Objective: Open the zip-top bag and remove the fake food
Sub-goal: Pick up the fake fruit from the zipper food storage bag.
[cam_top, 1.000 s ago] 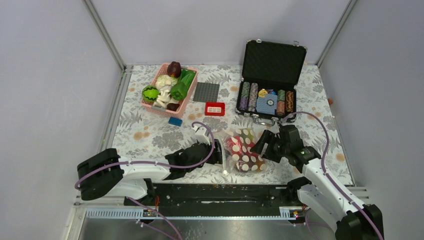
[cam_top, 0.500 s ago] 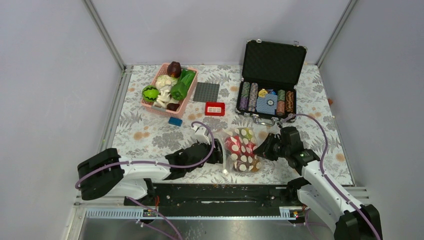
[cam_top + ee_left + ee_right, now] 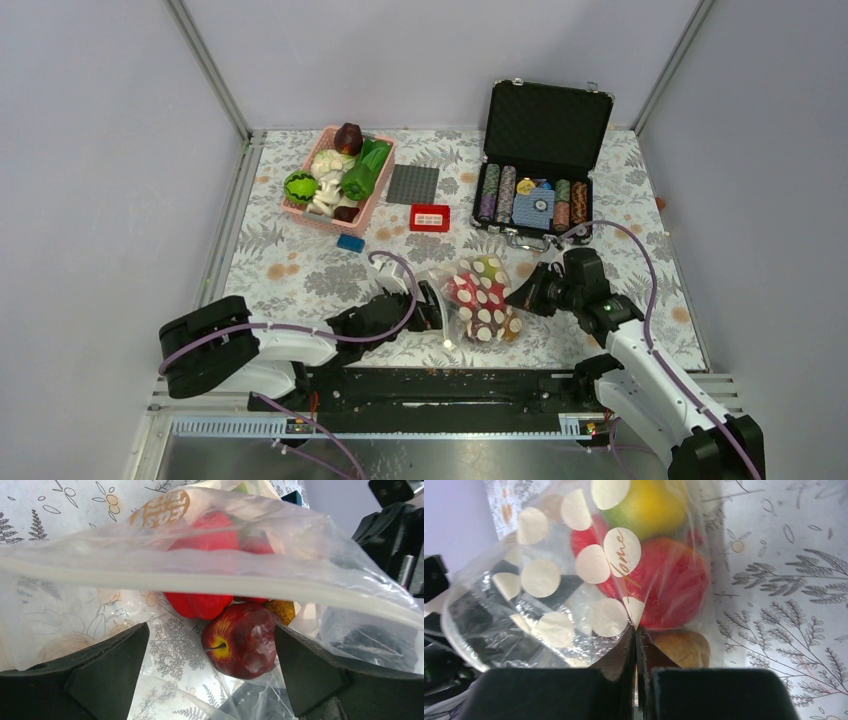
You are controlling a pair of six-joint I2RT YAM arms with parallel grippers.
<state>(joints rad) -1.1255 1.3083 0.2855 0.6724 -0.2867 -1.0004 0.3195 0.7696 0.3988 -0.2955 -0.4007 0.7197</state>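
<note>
The zip-top bag (image 3: 482, 300), clear with cream dots, lies near the table's front between my two grippers. Fake food fills it: a red apple (image 3: 240, 640), a red pepper (image 3: 199, 604), a yellow-green piece (image 3: 649, 505), a red piece (image 3: 671, 582). My left gripper (image 3: 432, 308) is at the bag's left end, open wide; in the left wrist view the gripper (image 3: 211, 630) has the apple between its fingers, untouched, under the bag's white zip strip (image 3: 200, 582). My right gripper (image 3: 524, 295) is at the bag's right end, and the right wrist view shows this gripper (image 3: 634, 630) shut on a fold of bag film.
A pink basket (image 3: 381, 185) with vegetables stands at the back left. An open poker-chip case (image 3: 548, 120) stands at the back right. A grey plate (image 3: 413, 185) and a small red box (image 3: 430, 217) lie between them, and a blue block (image 3: 350, 242) lies just in front of the basket.
My right gripper has closed on the bag's right end. My left gripper has opened wide at the bag's left end. The bag has shifted slightly.
</note>
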